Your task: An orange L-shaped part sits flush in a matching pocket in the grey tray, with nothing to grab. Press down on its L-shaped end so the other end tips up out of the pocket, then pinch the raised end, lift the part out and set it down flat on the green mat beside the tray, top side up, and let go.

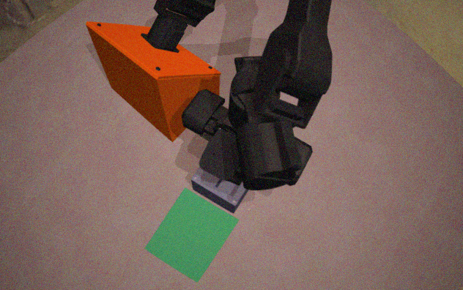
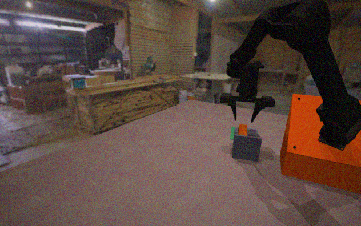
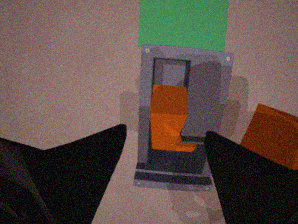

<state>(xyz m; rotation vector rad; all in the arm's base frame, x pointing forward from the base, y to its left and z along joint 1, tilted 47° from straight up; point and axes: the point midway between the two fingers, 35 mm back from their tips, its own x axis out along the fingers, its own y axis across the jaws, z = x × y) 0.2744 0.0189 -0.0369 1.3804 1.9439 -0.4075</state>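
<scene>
Flanking tray (image 2: 247,146): orange base (image 2: 311,142), mat (image 1: 192,234).

The arm (image 2: 311,48) is matt black, built of blocky segments. Its pincer (image 2: 243,116) ends in two tapering pointed fingers (image 2: 233,109). The orange base box (image 1: 154,78) carries small black screws.

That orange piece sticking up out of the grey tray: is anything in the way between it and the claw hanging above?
Nothing visible is. The open gripper hangs right above the orange part, whose end sticks up out of the grey tray, with only air between. The green mat lies beside the tray, and nothing shows between them.
</scene>
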